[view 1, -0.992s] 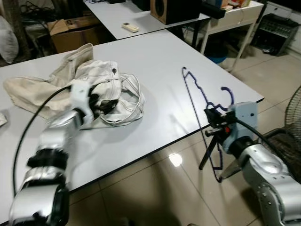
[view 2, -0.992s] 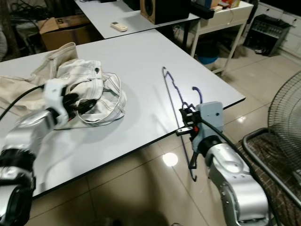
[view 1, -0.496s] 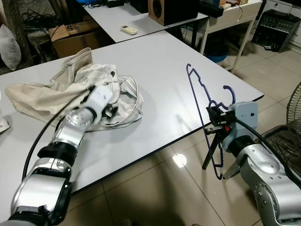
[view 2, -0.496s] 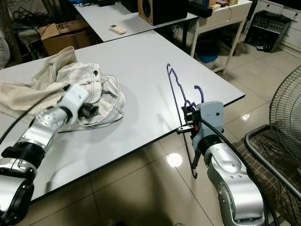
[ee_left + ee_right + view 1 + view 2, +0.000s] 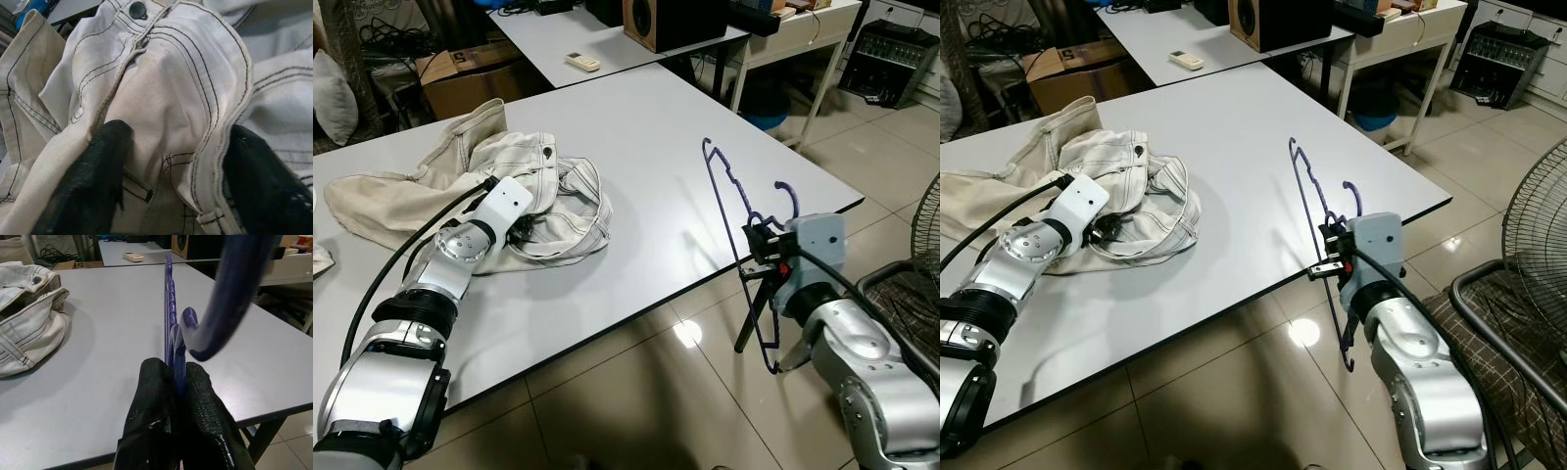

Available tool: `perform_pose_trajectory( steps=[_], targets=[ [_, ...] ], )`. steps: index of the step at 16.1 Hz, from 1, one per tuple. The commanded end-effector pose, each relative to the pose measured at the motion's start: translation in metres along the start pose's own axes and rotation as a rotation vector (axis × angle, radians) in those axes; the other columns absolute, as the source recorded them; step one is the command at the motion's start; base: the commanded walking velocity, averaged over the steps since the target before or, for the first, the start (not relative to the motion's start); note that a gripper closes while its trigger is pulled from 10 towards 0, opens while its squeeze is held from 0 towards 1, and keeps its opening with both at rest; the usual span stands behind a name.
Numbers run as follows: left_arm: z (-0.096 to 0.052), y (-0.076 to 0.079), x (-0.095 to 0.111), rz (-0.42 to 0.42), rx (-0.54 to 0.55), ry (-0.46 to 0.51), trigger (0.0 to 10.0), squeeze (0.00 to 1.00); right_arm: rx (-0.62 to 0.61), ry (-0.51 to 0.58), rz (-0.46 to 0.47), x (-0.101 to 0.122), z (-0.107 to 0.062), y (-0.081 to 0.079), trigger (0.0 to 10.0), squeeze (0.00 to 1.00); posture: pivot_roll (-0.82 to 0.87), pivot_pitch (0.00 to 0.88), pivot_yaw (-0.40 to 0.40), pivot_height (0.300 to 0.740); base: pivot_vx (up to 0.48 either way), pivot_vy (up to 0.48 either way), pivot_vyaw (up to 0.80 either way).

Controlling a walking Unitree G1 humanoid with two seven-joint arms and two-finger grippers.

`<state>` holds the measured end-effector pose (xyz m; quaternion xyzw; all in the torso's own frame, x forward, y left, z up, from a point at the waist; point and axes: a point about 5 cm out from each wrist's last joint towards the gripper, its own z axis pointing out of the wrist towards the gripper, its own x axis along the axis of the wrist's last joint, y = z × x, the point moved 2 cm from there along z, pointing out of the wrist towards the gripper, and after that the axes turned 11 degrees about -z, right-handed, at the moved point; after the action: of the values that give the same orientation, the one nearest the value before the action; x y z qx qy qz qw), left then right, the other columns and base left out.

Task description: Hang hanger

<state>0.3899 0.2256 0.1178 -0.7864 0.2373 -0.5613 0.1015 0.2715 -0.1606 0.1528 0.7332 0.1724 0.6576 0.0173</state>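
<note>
A thin purple hanger (image 5: 734, 206) stands upright over the right front edge of the white table (image 5: 646, 127). My right gripper (image 5: 762, 240) is shut on its neck just below the hook; in the right wrist view the fingers (image 5: 156, 396) pinch the purple wire (image 5: 168, 298). A crumpled pair of white trousers (image 5: 538, 186) with dark stitching lies on the left half of the table. My left gripper (image 5: 1107, 230) rests on them, open. In the left wrist view its fingers (image 5: 93, 186) straddle the waistband fold (image 5: 215, 122).
Behind stands a second table with a remote (image 5: 583, 61) and a speaker (image 5: 671, 20). A cardboard box (image 5: 470, 69) sits on the floor at the back left. A fan grille (image 5: 1528, 215) and a dark frame (image 5: 1498, 323) stand close on my right.
My left gripper has pushed further onto the trousers and turned, its fingers now around the waistband fold. The right gripper holds the hanger in nearly the same place.
</note>
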Motion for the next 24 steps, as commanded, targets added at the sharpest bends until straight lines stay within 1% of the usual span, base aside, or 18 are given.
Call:
perform_pose_trajectory(
  steps=[1,4,7,8,9,11,12,14,15,16,17,18,19,20,21,22,23,24],
  targets=[
    [-0.001,-0.002,-0.005,-0.022,0.021,-0.002,0.0,0.0,0.004,0.007,-0.009,0.001,0.002,-0.001,10.0,0.0,-0.04,0.0,0.098,0.74,0.0,0.0,0.0],
    [-0.003,0.002,-0.011,-0.052,0.044,0.007,0.0,0.0,-0.01,-0.004,-0.016,-0.002,0.001,0.0,10.0,0.0,-0.04,0.0,0.094,0.74,0.0,0.0,0.0],
    [-0.004,0.004,-0.013,-0.052,0.053,0.024,0.0,0.0,-0.021,-0.008,-0.014,-0.003,0.002,0.0,10.0,0.0,-0.04,0.0,0.092,0.74,0.0,0.0,0.0],
    [-0.006,0.004,-0.012,-0.066,0.055,0.055,0.0,0.0,-0.028,-0.009,-0.012,-0.004,0.002,-0.001,10.0,0.0,-0.04,0.0,0.095,0.74,0.0,0.0,0.0],
    [-0.006,0.003,-0.011,-0.07,0.057,0.062,0.0,0.0,-0.031,-0.009,-0.011,-0.004,0.002,-0.001,10.0,0.0,-0.04,0.0,0.095,0.74,0.0,0.0,0.0],
    [-0.009,-0.003,-0.008,-0.166,0.092,0.103,0.0,0.0,-0.045,-0.013,-0.004,-0.005,0.003,0.0,10.0,0.0,-0.04,0.0,0.095,0.74,0.0,0.0,0.0],
    [-0.009,-0.003,-0.008,-0.179,0.096,0.107,0.0,0.0,-0.046,-0.013,-0.003,-0.005,0.003,0.0,10.0,0.0,-0.04,0.0,0.095,0.74,0.0,0.0,0.0],
    [-0.01,-0.009,-0.006,-0.288,0.126,0.138,0.0,0.0,-0.057,-0.017,0.0,-0.007,0.003,0.001,10.0,0.0,-0.04,0.0,0.094,0.74,0.0,0.0,0.0],
    [-0.011,-0.015,-0.004,-0.361,0.159,0.156,0.0,0.0,-0.065,-0.018,0.001,-0.007,0.003,0.002,10.0,0.0,-0.04,0.0,0.095,0.74,0.0,0.0,0.0],
    [-0.012,-0.017,-0.003,-0.377,0.169,0.162,0.0,0.0,-0.069,-0.018,0.001,-0.008,0.003,0.002,10.0,0.0,-0.04,0.0,0.095,0.74,0.0,0.0,0.0],
    [-0.012,-0.02,0.001,-0.374,0.18,0.176,0.0,0.0,-0.077,-0.02,0.004,-0.008,0.003,0.003,10.0,0.0,-0.03,0.0,0.095,0.74,0.0,0.0,0.0],
    [-0.011,-0.022,0.01,-0.358,0.179,0.203,0.0,0.0,-0.083,-0.021,0.005,-0.008,0.004,0.004,10.0,0.0,-0.03,0.0,0.094,0.74,0.0,0.0,0.0],
    [-0.009,-0.021,0.026,-0.369,0.16,0.266,0.0,0.0,-0.093,-0.019,0.005,-0.008,0.005,0.006,10.0,0.0,-0.04,0.0,0.095,0.74,0.0,0.0,0.0],
    [-0.009,-0.021,0.036,-0.364,0.145,0.31,0.0,0.0,-0.098,-0.017,0.005,-0.007,0.006,0.007,10.0,0.0,-0.04,0.0,0.095,0.74,0.0,0.0,0.0],
    [-0.013,-0.022,0.063,-0.343,0.093,0.428,0.0,0.0,-0.11,-0.01,0.001,-0.005,0.007,0.009,10.0,0.0,-0.04,0.0,0.098,0.74,0.0,0.0,0.0],
    [-0.023,-0.025,0.088,-0.347,0.039,0.558,0.0,0.0,-0.123,-0.004,0.002,-0.004,0.007,0.012,10.0,0.0,-0.04,0.0,0.098,0.74,0.0,0.0,0.0],
    [-0.045,-0.039,0.114,-0.415,-0.016,0.723,0.0,0.0,-0.141,-0.001,0.003,-0.003,0.006,0.015,10.0,0.0,-0.04,0.0,0.097,0.74,0.0,0.0,0.0],
    [-0.067,-0.05,0.126,-0.477,-0.075,0.835,0.0,0.0,-0.151,0.0,0.004,-0.003,0.006,0.018,10.0,0.0,-0.03,0.0,0.091,0.74,0.0,0.0,0.0]
  ],
)
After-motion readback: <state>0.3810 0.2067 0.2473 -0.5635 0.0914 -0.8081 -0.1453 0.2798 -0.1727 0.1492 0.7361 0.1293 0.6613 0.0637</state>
